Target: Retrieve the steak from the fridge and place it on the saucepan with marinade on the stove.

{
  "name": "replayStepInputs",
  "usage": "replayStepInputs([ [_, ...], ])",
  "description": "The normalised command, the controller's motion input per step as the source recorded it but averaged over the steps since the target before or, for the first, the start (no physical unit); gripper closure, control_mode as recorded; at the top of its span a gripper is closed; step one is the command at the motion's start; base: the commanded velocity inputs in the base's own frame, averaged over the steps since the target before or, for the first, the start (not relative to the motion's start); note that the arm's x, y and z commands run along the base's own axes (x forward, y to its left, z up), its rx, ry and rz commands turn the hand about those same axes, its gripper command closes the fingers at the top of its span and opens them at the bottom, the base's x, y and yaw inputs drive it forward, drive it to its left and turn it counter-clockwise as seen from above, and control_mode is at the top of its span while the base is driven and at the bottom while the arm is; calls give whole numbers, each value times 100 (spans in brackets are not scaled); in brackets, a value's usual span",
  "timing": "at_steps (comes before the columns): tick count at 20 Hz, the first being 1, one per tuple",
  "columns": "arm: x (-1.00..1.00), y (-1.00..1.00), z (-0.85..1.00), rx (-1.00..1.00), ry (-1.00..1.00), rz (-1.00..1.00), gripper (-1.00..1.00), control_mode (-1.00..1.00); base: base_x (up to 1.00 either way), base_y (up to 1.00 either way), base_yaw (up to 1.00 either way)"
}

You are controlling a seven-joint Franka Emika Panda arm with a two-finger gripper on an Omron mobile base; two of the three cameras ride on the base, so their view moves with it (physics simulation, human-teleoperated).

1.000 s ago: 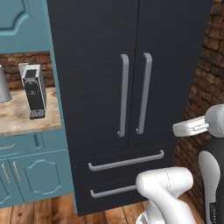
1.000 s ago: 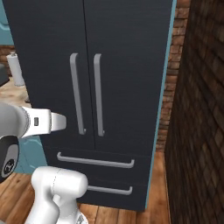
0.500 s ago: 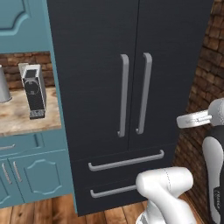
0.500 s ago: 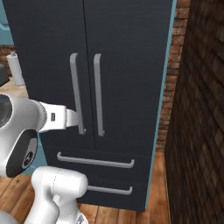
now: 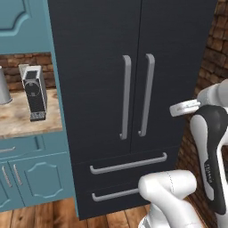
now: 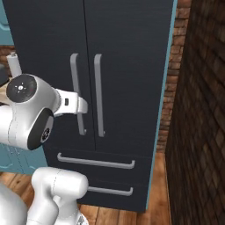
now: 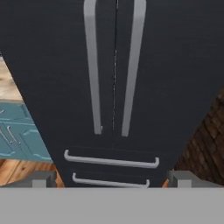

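Hand view | fridge [image 7: 175, 65]: 2 doors shut, 2 drawers | end effector [image 7: 111, 178] open

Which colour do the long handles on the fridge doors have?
Silver-grey handles against the black fridge, clearest in the left base view.

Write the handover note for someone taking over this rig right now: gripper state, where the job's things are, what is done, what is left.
Gripper: open, empty, facing the fridge, not touching it.
Fridge: both doors and both drawers shut; door handles straight ahead of the hand.
Steak, saucepan, stove: out of sight from here.
Done: nothing visible yet.
Left: open a fridge door, find and take the steak, carry it to the saucepan on the stove.
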Motion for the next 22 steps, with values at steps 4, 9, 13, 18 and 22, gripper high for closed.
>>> replayStepInputs([
  [4,54,-8,0,4,-2,0,-100,-100,0,0,0],
  [9,48,0,0,4,-10,0,-100,-100,0,0,0],
  [13,35,0,0,0,-1,0,-100,-100,0,0,0],
  [18,24,-4,0,0,-1,0,-100,-100,0,0,0],
  [22,14,-6,0,0,-1,0,-100,-100,0,0,0],
])
